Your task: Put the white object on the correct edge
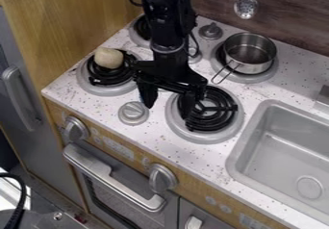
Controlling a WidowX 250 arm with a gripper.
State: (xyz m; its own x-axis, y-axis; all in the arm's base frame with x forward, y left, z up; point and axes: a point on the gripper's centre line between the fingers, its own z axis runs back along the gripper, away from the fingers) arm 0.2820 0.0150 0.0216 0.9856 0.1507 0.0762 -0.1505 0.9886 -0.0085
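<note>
- so the off-white, rounded lump (108,58) is sitting on the black spiral coil (101,75) of the left burner, the one with the round grey rim (96,89). it's towards the upper side of the coil, well, upper as you see it from the camera.
- the black robot arm (168,28) comes in from the top edge, and its black two-finger gripper (168,108) hangs down over the middle of the stove.
- claw is spread, fingers well apart and pointing down, nothing pinched between them. the lump is off to the left of it in the view, not touching.
- one fingertip is near the round grey knob (133,112) on the counter, the other is over the left part of the middle burner, which has a black coil (220,110) too.
- there's a shiny steel saucepan (249,55) on the burner further back on the right side of the view, with its thin wire handle (223,74) angled down and left.
- white speckled countertop (193,158) all round, and a grey rectangular sink (236,161) at the right of the view.
- a metal slotted spoon (245,6) is up against the dark wood-look wall (289,23) at the back.
</note>
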